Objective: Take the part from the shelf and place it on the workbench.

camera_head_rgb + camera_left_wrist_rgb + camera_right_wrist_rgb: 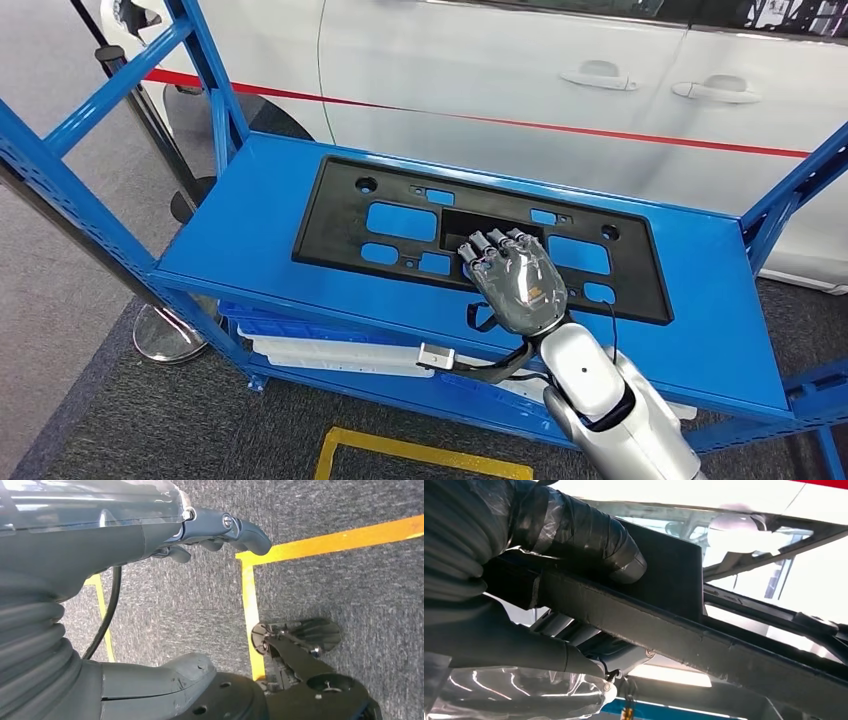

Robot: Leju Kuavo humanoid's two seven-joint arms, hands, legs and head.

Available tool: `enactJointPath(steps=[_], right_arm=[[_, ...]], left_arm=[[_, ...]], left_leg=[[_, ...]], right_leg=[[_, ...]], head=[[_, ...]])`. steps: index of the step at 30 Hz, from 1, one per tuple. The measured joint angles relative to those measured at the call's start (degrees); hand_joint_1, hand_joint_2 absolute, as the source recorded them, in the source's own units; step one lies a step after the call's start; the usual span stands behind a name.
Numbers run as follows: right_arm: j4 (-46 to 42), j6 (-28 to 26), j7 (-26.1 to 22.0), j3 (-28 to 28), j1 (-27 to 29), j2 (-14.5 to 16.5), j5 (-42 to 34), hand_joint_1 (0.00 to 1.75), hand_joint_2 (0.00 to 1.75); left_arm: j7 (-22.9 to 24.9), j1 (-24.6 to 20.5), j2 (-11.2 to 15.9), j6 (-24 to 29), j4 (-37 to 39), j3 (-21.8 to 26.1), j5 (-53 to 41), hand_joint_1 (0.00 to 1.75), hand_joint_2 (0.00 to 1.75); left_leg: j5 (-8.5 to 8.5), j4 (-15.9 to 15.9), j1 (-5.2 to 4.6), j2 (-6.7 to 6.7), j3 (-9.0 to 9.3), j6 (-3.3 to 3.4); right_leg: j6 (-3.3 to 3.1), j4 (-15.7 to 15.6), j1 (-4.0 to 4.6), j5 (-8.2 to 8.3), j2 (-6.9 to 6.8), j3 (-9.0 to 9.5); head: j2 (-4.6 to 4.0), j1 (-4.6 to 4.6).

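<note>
Now, from the left: my left hand (220, 530) hangs over the grey carpet, fingers curled in and holding nothing. Above the blue shelf (230, 240) the black part (340, 215) is held up, a long thin panel with many cut-outs. My right hand (515, 275) is on its middle; in the right wrist view the thumb (589, 540) is on one side of a bar and the dark fingers (569, 625) on the other, so I hold it. I think the part is light plastic, but long and a little flexible, so a grip near the middle should keep it balanced.
</note>
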Motion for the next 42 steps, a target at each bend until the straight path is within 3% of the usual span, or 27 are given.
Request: enactJointPath(steps=[2,3,4,7,9,12,13,15,17,18,19,20,21,23,25,27,28,29,32,33,34,35,37,39,40,42], right_arm=[[-0.06,0.00,0.07,0.81,-0.12,-1.02,0.00,1.75,1.75],[-0.06,0.00,0.10,1.15,-0.11,-1.44,0.00,1.75,1.75],[-0.08,0.00,0.15,1.44,-0.13,-1.77,0.00,1.75,1.75],[-0.16,-0.05,0.39,2.13,-0.44,-2.59,0.00,1.75,1.75],[-0.23,-0.28,0.67,2.68,-0.66,-3.05,0.00,1.75,1.75],[-0.33,-0.81,1.14,3.72,-0.87,-3.80,0.00,1.75,1.75],[-0.37,-0.92,1.24,4.10,-0.92,-3.96,0.00,1.75,1.75],[-0.47,-1.02,1.32,4.88,-0.98,-4.16,0.00,1.75,1.75],[-0.57,-1.02,1.31,5.60,-0.95,-4.30,0.00,1.75,1.75],[-0.60,-1.00,1.31,5.90,-0.91,-4.37,0.00,1.75,1.75],[-0.64,-0.98,1.29,6.11,-0.88,-4.42,0.00,1.75,1.75],[-0.70,-0.93,1.21,6.26,-0.84,-4.45,0.00,1.75,1.75],[-0.83,-0.85,1.02,6.34,-0.81,-4.45,0.00,1.75,1.75],[-1.20,-0.58,0.14,6.39,-0.69,-4.41,0.00,1.75,1.75],[-1.51,-0.29,-1.21,6.12,-0.22,-4.24,0.00,1.75,1.75],[-1.66,-0.08,-2.27,5.50,0.50,-4.00,0.00,1.75,1.75],[-1.72,0.01,-2.62,5.11,0.80,-3.92,0.00,1.75,1.75],[-1.79,0.07,-2.92,4.69,1.06,-3.87,0.00,1.75,1.75],[-1.95,0.13,-3.73,3.39,1.86,-3.66,0.00,1.75,1.75],[-1.96,0.14,-3.96,3.00,2.17,-3.57,0.00,1.75,1.75],[-1.97,0.14,-4.26,2.67,2.46,-3.43,0.00,1.75,1.75],[-1.99,0.15,-4.64,2.36,2.72,-3.26,0.00,1.75,1.75],[-2.16,0.14,-5.36,1.75,3.04,-2.77,0.00,1.75,1.75],[-2.49,0.13,-5.63,1.22,3.11,-2.31,0.00,1.75,1.75],[-2.63,0.13,-5.67,1.01,3.10,-2.16,0.00,1.75,1.75],[-2.73,0.14,-5.69,0.74,3.14,-1.95,0.00,1.75,1.75]], left_arm=[[-0.02,0.02,0.01,0.00,0.01,-0.01,0.00,0.00,1.75],[-0.02,0.04,0.01,0.00,0.01,-0.01,0.00,0.00,1.75],[-0.02,0.05,0.01,0.00,0.01,-0.01,0.00,0.00,1.75],[-0.01,0.00,-0.01,0.00,0.00,-0.02,-0.01,0.00,1.75],[0.05,-0.02,-0.01,0.00,0.01,-0.03,-0.14,0.00,1.75],[0.22,0.09,0.02,0.01,0.03,-0.03,-0.35,0.00,1.75],[0.26,0.10,0.05,0.01,0.04,-0.03,-0.35,0.00,1.75],[0.27,0.10,0.10,0.01,0.07,-0.03,-0.35,0.00,1.75],[0.27,0.09,0.11,0.00,0.07,-0.04,-0.35,0.00,1.75],[0.27,0.09,0.11,0.00,0.07,-0.05,-0.36,0.00,1.75],[0.27,0.08,0.11,0.00,0.07,-0.05,-0.37,0.00,1.75],[0.27,0.07,0.12,0.00,0.07,-0.05,-0.38,0.00,1.75],[0.26,0.04,0.13,0.00,0.07,-0.05,-0.40,0.00,1.75],[0.22,-0.08,0.15,0.00,0.08,-0.05,-0.43,0.00,1.75],[0.14,-0.13,0.16,0.00,0.09,-0.06,-0.43,0.00,1.75],[0.09,-0.09,0.15,0.00,0.09,-0.07,-0.40,0.00,1.75],[0.08,-0.10,0.14,0.00,0.09,-0.07,-0.38,0.00,1.75],[0.05,-0.13,0.14,0.00,0.09,-0.07,-0.37,0.00,1.75],[-0.03,-0.17,0.16,0.02,0.09,-0.05,-0.33,0.00,1.75],[-0.04,-0.16,0.16,0.02,0.09,-0.05,-0.33,0.00,1.75],[-0.04,-0.15,0.16,0.02,0.09,-0.05,-0.34,0.00,1.75],[-0.04,-0.15,0.16,0.02,0.09,-0.06,-0.34,0.00,1.75],[-0.04,-0.16,0.10,0.02,0.09,-0.07,-0.37,0.00,1.75],[-0.04,-0.20,0.01,0.02,0.09,-0.07,-0.42,0.00,1.75],[-0.04,-0.20,-0.02,0.02,0.10,-0.08,-0.43,0.00,1.75],[-0.03,-0.16,0.07,0.03,0.14,-0.07,-0.44,0.00,1.75]], left_leg=[[0.06,0.25,-0.15,0.02,-0.37,0.09],[0.06,0.49,-0.19,0.00,-0.57,0.08],[0.02,0.78,-0.19,-0.04,-0.76,0.03],[-0.18,1.75,-0.25,-0.18,-1.31,-0.48],[0.07,2.06,-0.37,-0.24,-1.83,-1.19],[0.21,2.34,-0.38,-0.26,-2.63,-2.43],[-0.83,3.28,-0.32,-0.24,-3.15,-2.77],[-4.97,8.28,-0.07,-0.17,-5.08,-3.34],[-8.83,15.31,0.15,-0.15,-7.21,-3.80],[-9.33,17.30,0.24,-0.15,-7.46,-3.97],[-8.66,17.23,0.32,-0.14,-6.70,-4.07],[-7.18,15.05,0.39,-0.13,-4.89,-4.10],[-5.65,11.28,0.46,-0.13,-2.34,-4.08],[-4.32,4.20,0.29,-0.25,2.07,-3.78],[-4.37,1.69,-0.02,-0.42,3.17,-3.22],[-3.43,1.30,0.06,-0.34,2.44,-2.33],[-2.79,1.07,0.14,-0.23,1.97,-1.75],[-2.06,0.81,0.22,-0.11,1.37,-1.19],[-0.30,0.76,-0.07,0.06,-0.73,-0.31],[0.19,0.86,-0.22,0.08,-1.46,-0.26],[0.66,0.99,-0.37,0.08,-2.19,-0.26],[1.12,1.13,-0.50,0.07,-2.88,-0.28],[1.97,1.36,-0.78,0.04,-3.97,-0.43],[2.84,1.43,-0.92,0.02,-4.54,-0.86],[3.33,1.33,-0.85,0.03,-4.68,-1.21],[4.14,1.07,-0.68,0.01,-4.91,-1.95]], right_leg=[[0.09,7.06,-0.02,-2.44,0.00,-3.54],[0.12,8.57,-0.04,-2.12,-0.01,-4.43],[0.10,7.73,-0.06,-0.57,-0.03,-4.23],[-0.27,-1.78,0.01,5.17,-0.08,-0.28],[-0.65,-4.82,0.32,5.90,-0.03,0.72],[-1.58,-5.47,0.26,6.47,-0.12,0.04],[-2.08,-5.60,0.11,6.85,-0.22,-0.29],[-2.86,-5.76,0.00,7.63,-0.44,-1.09],[-3.05,-5.61,0.07,8.34,-0.58,-2.14],[-3.00,-5.48,0.09,8.67,-0.65,-2.69],[-2.89,-5.30,0.07,8.98,-0.69,-3.24],[-2.73,-5.07,0.02,9.23,-0.71,-3.75],[-2.53,-4.80,-0.04,9.45,-0.72,-4.19],[-1.88,-4.42,0.00,9.97,-0.69,-4.90],[-1.06,-4.54,0.08,10.75,-0.68,-5.18],[-0.30,-4.77,0.06,11.27,-0.62,-5.43],[-0.02,-4.34,0.04,10.49,-0.56,-5.83],[0.20,-2.91,0.03,8.66,-0.50,-6.49],[0.54,6.64,-0.01,1.05,-0.42,-9.00],[0.57,9.35,0.01,0.21,-0.42,-9.24],[0.49,10.47,0.03,0.66,-0.41,-8.71],[0.29,9.52,0.09,2.07,-0.41,-7.20],[-0.55,2.69,0.45,4.56,-0.40,-1.79],[-1.36,-4.62,0.93,4.57,-0.42,2.88],[-1.64,-6.50,1.15,4.24,-0.44,3.86],[-2.13,-7.38,1.21,5.08,-0.52,3.64]], head=[[0.00,0.00],[0.00,-0.01],[0.00,-0.01],[0.00,-0.01],[0.00,-0.02],[0.00,-0.03],[0.00,-0.03],[0.00,-0.03],[0.00,-0.03],[0.00,-0.03],[0.00,-0.03],[0.00,-0.03],[0.00,-0.03],[0.00,-0.03],[0.00,-0.03],[0.00,-0.03],[0.00,0.00],[0.00,0.02],[0.00,0.07],[0.00,0.08],[0.00,0.08],[0.00,0.08],[0.00,0.07],[0.00,0.04],[0.00,0.03],[0.00,0.03]])
